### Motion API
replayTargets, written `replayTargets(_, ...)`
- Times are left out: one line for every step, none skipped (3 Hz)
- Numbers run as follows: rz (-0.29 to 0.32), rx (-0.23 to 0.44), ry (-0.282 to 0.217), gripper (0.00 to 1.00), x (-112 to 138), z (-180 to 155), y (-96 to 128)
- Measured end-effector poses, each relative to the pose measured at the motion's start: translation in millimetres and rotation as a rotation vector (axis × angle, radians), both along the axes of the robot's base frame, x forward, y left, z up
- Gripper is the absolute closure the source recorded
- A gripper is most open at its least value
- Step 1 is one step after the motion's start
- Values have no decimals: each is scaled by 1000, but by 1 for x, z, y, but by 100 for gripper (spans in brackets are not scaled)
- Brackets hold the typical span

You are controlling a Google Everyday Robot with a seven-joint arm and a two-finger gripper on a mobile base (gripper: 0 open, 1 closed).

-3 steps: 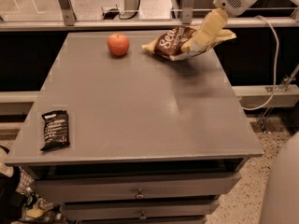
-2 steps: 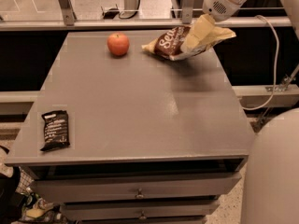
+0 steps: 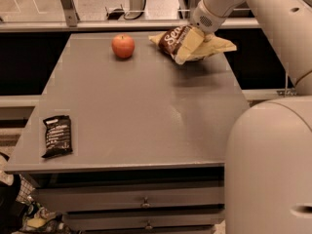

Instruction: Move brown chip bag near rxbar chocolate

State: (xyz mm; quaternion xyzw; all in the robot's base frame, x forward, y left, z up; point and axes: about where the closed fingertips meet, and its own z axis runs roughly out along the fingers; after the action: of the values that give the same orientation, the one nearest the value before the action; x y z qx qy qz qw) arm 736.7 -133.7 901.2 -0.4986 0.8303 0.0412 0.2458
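Gripper (image 3: 191, 47) is hovering over the far right of the table (image 3: 146, 111), open above the brown chip bag (image 3: 170, 39). The bag is lying crumpled on the surface, with a shadow showing beneath it. An apple (image 3: 123, 46) is sitting just left of the bag. The rxbar chocolate (image 3: 58, 136) is lying flat at the near left corner, well apart from the bag.

I am judging this the reach step: grasp and transport not yet done. The next move is lowering the open gripper onto the bag, then closing on it.

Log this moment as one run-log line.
gripper: far-right, open above crinkly brown chip bag | small black rxbar chocolate: near-left corner | round red apple: far side
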Motion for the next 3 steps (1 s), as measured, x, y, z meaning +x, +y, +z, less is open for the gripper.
replayTargets(25,-70,59,2,6,-32,19)
replayTargets(43,-117,91,24,6,-53,28)
replayTargets(45,-117,94,47,6,-56,29)
